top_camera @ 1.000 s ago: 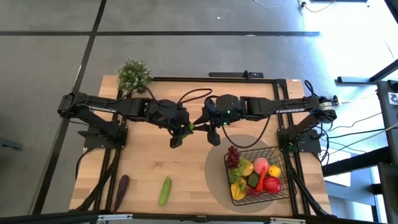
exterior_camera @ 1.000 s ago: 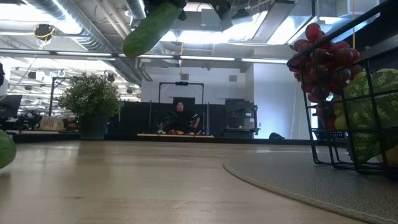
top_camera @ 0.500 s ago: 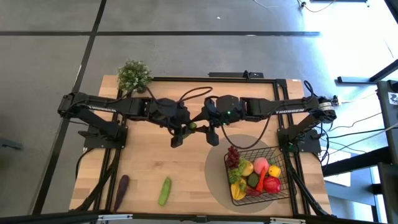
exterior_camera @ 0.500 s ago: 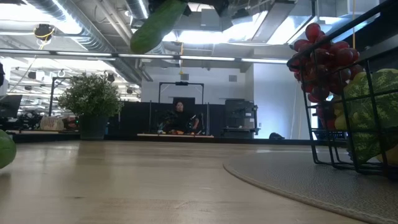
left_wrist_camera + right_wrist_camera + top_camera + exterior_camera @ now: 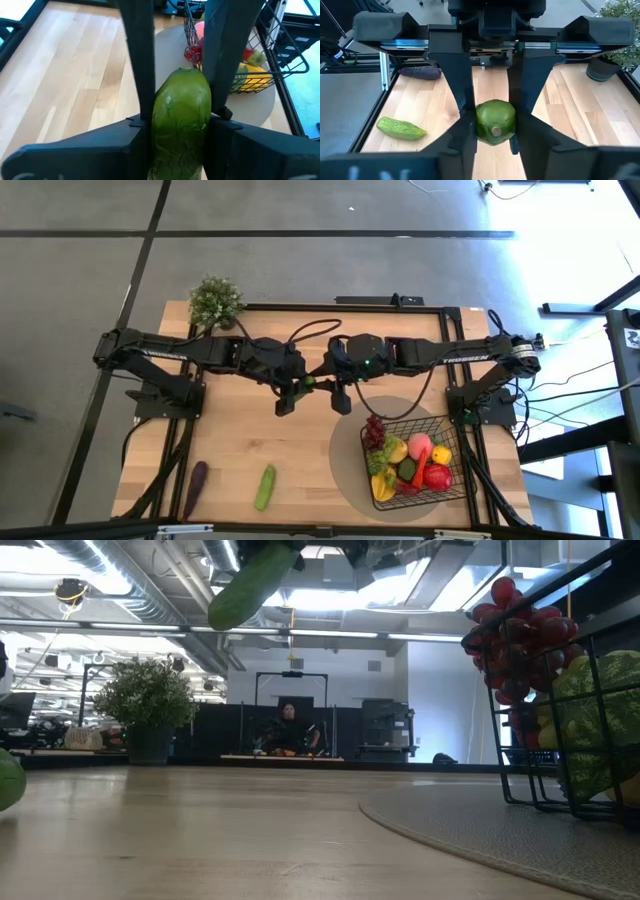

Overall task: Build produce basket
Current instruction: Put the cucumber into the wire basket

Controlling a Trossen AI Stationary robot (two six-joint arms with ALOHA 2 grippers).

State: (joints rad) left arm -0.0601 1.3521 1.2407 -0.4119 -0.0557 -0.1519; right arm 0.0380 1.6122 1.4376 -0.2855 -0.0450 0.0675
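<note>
A pale wooden table (image 5: 230,450) stands on a grey floor, with an open workshop room behind it where a person (image 5: 288,728) sits far back. A round grey mat (image 5: 350,475) lies on the table's near right part, and on it sits the black wire basket (image 5: 452,488), already holding produce: dark red grapes (image 5: 374,430), a pink peach (image 5: 420,444), a red apple (image 5: 437,476) and yellow pieces. A leafy potted plant (image 5: 215,302) stands at the far left corner. Both arms meet over the table's middle. The left gripper (image 5: 177,107) and the right gripper (image 5: 490,117) have their fingers around opposite ends of one green cucumber (image 5: 248,585), held high above the wood. Another cucumber (image 5: 265,487) and a purple eggplant (image 5: 196,480) lie near the front edge on the left, apart from each other.
</note>
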